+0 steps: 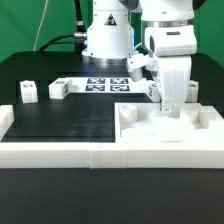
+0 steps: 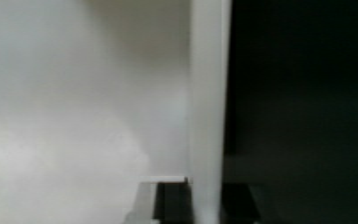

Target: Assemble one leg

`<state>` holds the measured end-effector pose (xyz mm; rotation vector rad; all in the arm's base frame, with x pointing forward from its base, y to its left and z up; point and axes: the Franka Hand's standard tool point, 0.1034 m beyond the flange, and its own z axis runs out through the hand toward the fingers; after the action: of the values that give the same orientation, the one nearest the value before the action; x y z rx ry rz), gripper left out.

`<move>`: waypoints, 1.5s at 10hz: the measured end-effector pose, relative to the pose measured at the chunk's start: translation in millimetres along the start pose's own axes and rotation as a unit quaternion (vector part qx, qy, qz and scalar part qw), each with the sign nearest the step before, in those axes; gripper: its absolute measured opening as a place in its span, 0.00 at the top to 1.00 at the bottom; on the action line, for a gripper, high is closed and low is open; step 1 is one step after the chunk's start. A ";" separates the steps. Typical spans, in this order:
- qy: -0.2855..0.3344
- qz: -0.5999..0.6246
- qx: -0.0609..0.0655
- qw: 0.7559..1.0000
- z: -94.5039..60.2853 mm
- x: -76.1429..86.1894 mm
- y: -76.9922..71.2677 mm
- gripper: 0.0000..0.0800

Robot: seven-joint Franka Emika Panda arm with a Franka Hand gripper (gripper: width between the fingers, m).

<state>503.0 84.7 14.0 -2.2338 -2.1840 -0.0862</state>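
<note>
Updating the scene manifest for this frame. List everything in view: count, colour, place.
leg: two sure, white with black tags, on the table at the exterior view's left of the marker board; the second is at.
small tagged pieces: two, white, one on each side of the arm, partly hidden; cannot tell what they are.
marker board: one, white with black tags, mid-table.
tray-like piece: one, white, exterior view's right front.
border rail: one, white, along the front edge.
table: one, black.
backdrop: green.
robot base: one, white, rear centre.
arm: one, white, reaching down.
claw: one, low by the tray-like piece; nearly shut.
</note>
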 end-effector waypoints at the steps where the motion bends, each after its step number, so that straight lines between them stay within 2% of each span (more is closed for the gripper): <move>1: 0.000 0.003 0.000 1.000 0.0 -0.1 0.0 0.93; 3: 0.000 0.004 0.000 1.000 0.1 -0.2 -0.3 0.93; 4: 0.000 0.004 0.000 1.000 0.2 -0.6 -0.4 0.84; 5: 0.000 0.004 0.000 1.000 0.3 -0.7 -0.4 0.66; 6: 0.000 0.004 0.000 1.000 0.3 -0.9 -0.4 0.66; 7: 0.000 0.004 0.000 1.000 0.3 -1.1 -0.4 0.43; 8: 0.000 0.004 0.000 1.000 0.3 -1.2 -0.4 0.25; 9: 0.000 0.005 0.001 1.000 0.3 -1.3 -0.4 0.25; 10: 0.000 0.005 0.001 1.000 0.4 -1.5 -0.5 0.20; 13: -0.001 0.019 0.000 1.000 -1.7 -1.5 -1.7 0.19; 15: -0.004 0.065 -0.006 0.998 -21.4 2.6 -15.1 0.19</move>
<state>487.4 86.6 35.2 -2.3803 -2.0401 -0.0872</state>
